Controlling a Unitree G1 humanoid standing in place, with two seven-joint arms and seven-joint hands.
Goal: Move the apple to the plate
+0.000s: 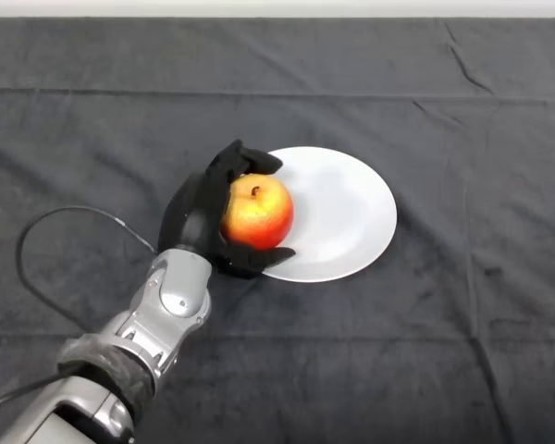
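A desk (462, 351) under a dark, creased cloth (92, 129) fills the view and carries everything else. Near its middle lies a white plate (351, 208), flat and round, its right and centre bare. The silver-grey left arm (157, 319) comes in from the lower left and reaches toward the plate's left edge. At its end the black hand (199, 217) is wrapped round the apple (257, 211) — fingers curled over the top on the far side, thumb hooked under the near side, so the fruit is clamped from two sides and cannot roll. The apple, red and yellow with its stem up, sits over the plate's left rim; whether it rests on the plate or hangs just above it cannot be told. Judging by that, the carry is nearly done — what remains is setting down and letting go.
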